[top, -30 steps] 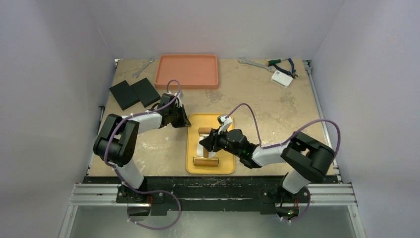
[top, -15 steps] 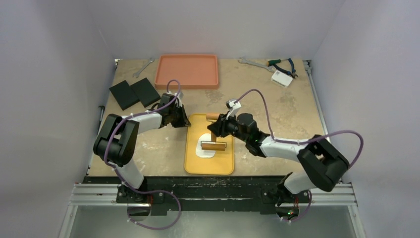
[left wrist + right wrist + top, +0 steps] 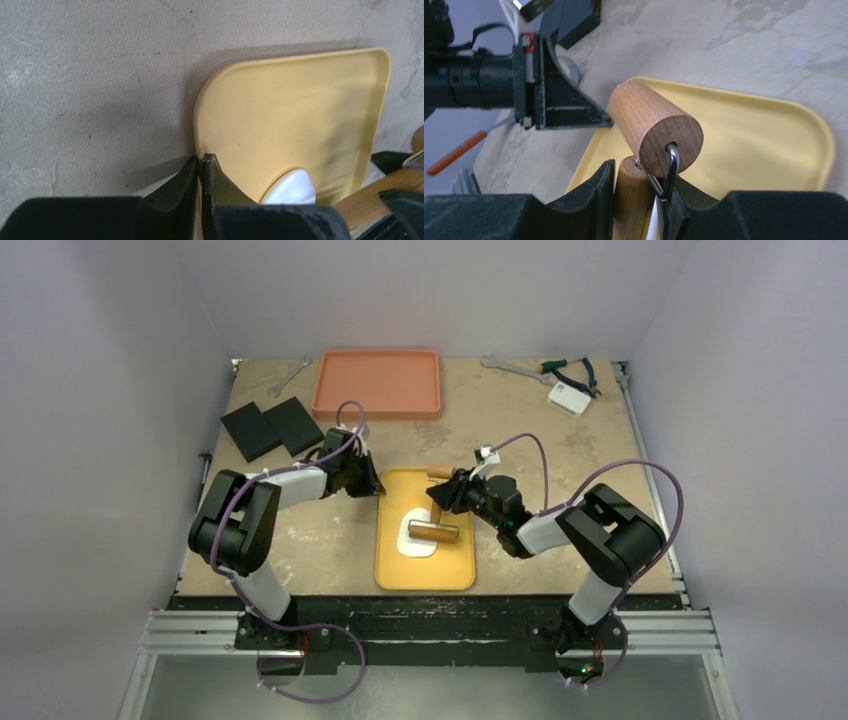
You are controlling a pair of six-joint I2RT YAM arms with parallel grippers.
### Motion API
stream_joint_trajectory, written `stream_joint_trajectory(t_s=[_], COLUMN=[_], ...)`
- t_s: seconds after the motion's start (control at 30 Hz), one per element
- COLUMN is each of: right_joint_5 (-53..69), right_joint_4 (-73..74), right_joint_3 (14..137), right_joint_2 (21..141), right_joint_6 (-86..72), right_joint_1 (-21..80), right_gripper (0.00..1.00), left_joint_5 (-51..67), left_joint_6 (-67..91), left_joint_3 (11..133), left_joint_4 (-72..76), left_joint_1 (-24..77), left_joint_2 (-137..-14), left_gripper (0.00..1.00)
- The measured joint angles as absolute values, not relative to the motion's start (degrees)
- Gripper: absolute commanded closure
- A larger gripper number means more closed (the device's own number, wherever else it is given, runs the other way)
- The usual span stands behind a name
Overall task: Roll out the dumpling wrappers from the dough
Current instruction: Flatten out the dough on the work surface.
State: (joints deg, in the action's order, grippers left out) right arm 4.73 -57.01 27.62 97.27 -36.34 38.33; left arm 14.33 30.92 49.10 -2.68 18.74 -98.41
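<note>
A yellow tray (image 3: 455,570) lies at the table's near centre. A flat, roughly oval white dough piece (image 3: 414,543) lies on it and also shows in the left wrist view (image 3: 292,186). No separate small round wrapper discs are in view. A wooden roller (image 3: 433,532) rests across the dough's middle. My right gripper (image 3: 441,503) is shut on the roller's wooden handle (image 3: 634,195), and the barrel (image 3: 651,125) sits just past the fingertips. My left gripper (image 3: 373,485) is shut on the tray's far-left rim (image 3: 199,125).
An orange tray (image 3: 378,383) stands at the back centre. Two black blocks (image 3: 270,428) lie at the back left, with a wrench (image 3: 290,375) behind them. Another wrench (image 3: 508,366), pliers (image 3: 572,370) and a small white box (image 3: 568,398) lie at the back right.
My right gripper has pushed the roller from the tray's near end away over the dough to its middle, uncovering the white dough. The left gripper has stayed on the rim.
</note>
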Motion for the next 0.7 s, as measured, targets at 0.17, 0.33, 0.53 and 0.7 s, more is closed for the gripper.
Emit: stream_joint_trajectory(t_s=[0.17, 0.33, 0.53, 0.7], right_joint_5=[1.41, -3.49, -5.21, -4.23], right_joint_4=[-59.00, -53.23, -44.18, -43.42], right_joint_3=[26.85, 26.20, 27.18, 29.74], right_joint_2=[96.29, 89.89, 83.09, 81.82], right_joint_6=[-36.60, -33.01, -28.86, -29.34], right_joint_1=[35.03, 34.24, 34.81, 40.21], right_gripper=[1.00, 1.00, 1.00, 1.00], left_joint_5=[14.33, 14.33, 14.33, 14.33], left_joint_6=[30.92, 30.92, 30.89, 30.89], left_joint_3=[49.10, 49.10, 49.10, 49.10], left_joint_4=[-2.68, -2.68, -2.63, -2.61], left_joint_1=[18.70, 18.70, 18.70, 18.70], left_joint_2=[-98.41, -98.41, -98.43, -98.43], left_gripper=[1.00, 1.00, 1.00, 1.00])
